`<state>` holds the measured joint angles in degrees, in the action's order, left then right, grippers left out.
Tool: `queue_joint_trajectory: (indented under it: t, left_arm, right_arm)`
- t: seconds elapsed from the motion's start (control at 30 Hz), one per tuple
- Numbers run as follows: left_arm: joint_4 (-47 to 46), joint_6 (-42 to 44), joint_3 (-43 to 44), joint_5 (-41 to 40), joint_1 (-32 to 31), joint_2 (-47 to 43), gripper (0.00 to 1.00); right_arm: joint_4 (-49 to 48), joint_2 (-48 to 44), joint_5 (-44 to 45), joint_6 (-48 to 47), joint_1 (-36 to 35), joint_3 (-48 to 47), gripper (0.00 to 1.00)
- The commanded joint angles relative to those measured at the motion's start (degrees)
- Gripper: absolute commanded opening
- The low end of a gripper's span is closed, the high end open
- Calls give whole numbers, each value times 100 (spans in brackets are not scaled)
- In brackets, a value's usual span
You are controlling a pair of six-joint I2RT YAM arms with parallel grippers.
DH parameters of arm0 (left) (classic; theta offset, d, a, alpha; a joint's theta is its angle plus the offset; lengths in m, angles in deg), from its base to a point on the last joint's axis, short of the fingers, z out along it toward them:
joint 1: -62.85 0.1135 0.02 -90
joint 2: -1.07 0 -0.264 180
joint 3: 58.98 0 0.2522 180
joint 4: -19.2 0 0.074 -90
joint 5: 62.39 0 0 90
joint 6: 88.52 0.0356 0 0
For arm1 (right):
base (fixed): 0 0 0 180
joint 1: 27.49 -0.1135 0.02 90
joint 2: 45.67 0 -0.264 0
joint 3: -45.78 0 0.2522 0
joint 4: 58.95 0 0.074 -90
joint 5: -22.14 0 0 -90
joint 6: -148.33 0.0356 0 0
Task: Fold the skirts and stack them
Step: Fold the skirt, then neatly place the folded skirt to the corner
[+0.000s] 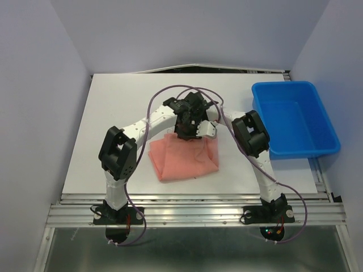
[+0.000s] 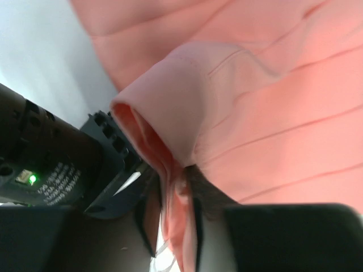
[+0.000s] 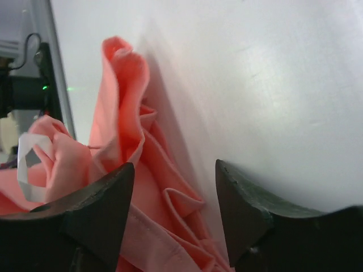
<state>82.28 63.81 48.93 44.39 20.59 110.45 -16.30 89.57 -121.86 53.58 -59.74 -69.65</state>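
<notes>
At left wrist, left gripper (image 2: 173,224) pinching skirt (image 2: 272,113) fold, hidden from overhead

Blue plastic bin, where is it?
In the top view, the blue plastic bin sits at the right edge, to the right of the salmon-pink cloth skirt.

skirt (image 1: 184,160): on table (image 1: 116,110), middle, nearer the near edge, between the two arms
bin (image 1: 285,86): right side of table, at its right edge, right of and farther than skirt, well apart from it
left gripper (image 2: 173,224): at skirt's far edge, cloth fold pinched between its fingers
right gripper (image 3: 173,173): beneath left gripper, at skirt's far edge, fingers spread, bunched cloth between them
arm bases: near edge of table, left and right of skirt
</notes>
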Motion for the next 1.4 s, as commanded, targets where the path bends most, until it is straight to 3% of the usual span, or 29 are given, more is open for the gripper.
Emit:
queue_joint_trajectory:
  t: [0.0, 0.3, 0.37, 0.43, 0.47, 0.57, 0.7, 0.77, 0.8, 0.83, 0.87, 1.1, 1.17, 1.37]
  left_arm:
    - [-722, -299, -20, -561, 104, 83, 40]
    - [-713, -1160, 455, -790, 464, -391, 43]
    - [-757, -1958, 473, -668, 456, -610, 45]
    - [-801, -2835, 412, -439, 447, -768, 52]
    - [-888, -3788, 307, -256, 438, -856, 56]
    - [-1450, -5575, -597, -682, 158, -1426, 58]
    - [-1970, -6938, -1880, -1035, -1, -1648, 61]
    - [-2154, -7417, -2162, -1114, -36, -1622, 63]
    - [-2216, -7767, -2260, -1524, -54, -1674, 66]
    - [-2207, -7936, -2313, -1615, -46, -1675, 80]
    - [-2155, -8077, -2313, -1616, -54, -1640, 82]
    - [-2189, -8825, -2198, -1143, -265, -665, 86]
    - [-2321, -8930, -2383, -940, -327, -262, 91]
    - [-2016, -8677, -2007, -1604, 286, 819, 93]
  right_arm:
    - [293, 284, 1391, 18, 139, -599, 70]
    - [469, -145, 2358, 132, 878, -1558, 96]
    - [478, -366, 2534, 194, 966, -1505, 99]
    - [478, -664, 2709, 238, 1028, -1365, 100]
    - [478, -988, 2867, 264, 1028, -1164, 100]
    - [469, -1657, 3237, 439, 1080, -619, 100]
    - [487, -2431, 3633, 799, 1194, 5, 100]
    - [521, -2712, 3756, 897, 1273, 260, 100]
    - [530, -2983, 3774, 976, 1352, 496, 100]
    - [539, -3116, 3782, 1011, 1353, 612, 100]
    - [548, -3240, 3748, 1012, 1405, 735, 100]
    - [548, -3952, 3826, 889, 1406, 1527, 100]
    - [557, -3997, 3914, 810, 1406, 1589, 100]
    - [618, -3900, 4038, 537, 1458, 1484, 100]
